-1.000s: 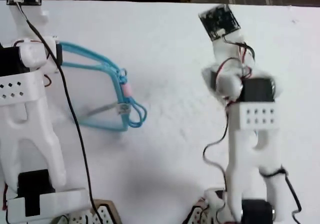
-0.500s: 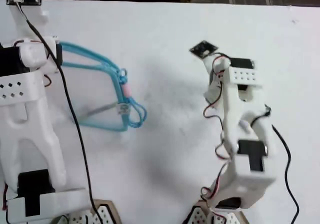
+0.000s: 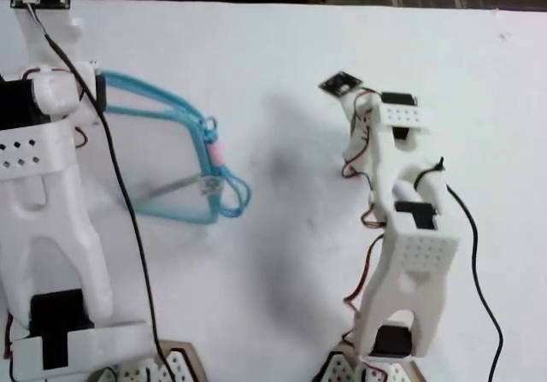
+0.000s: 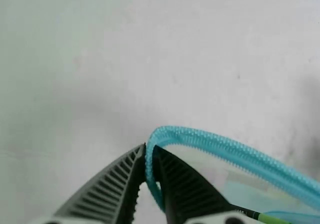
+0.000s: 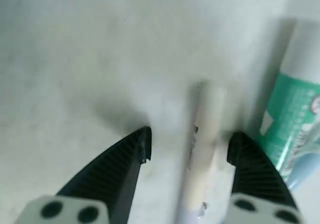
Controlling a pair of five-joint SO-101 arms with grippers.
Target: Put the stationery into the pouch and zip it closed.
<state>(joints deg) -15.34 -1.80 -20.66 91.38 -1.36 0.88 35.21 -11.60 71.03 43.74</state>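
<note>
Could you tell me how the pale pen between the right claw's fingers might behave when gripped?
The pen looks slim, round and smooth, so it may roll or slip as the right claw closes. It is probably stiff and light. The green-labelled tube close beside it could get nudged.

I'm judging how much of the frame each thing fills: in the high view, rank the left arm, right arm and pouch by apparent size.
1. left arm
2. right arm
3. pouch, partly hidden by the left arm
The arms stand nearer the camera, so true sizes stay unsure.
</note>
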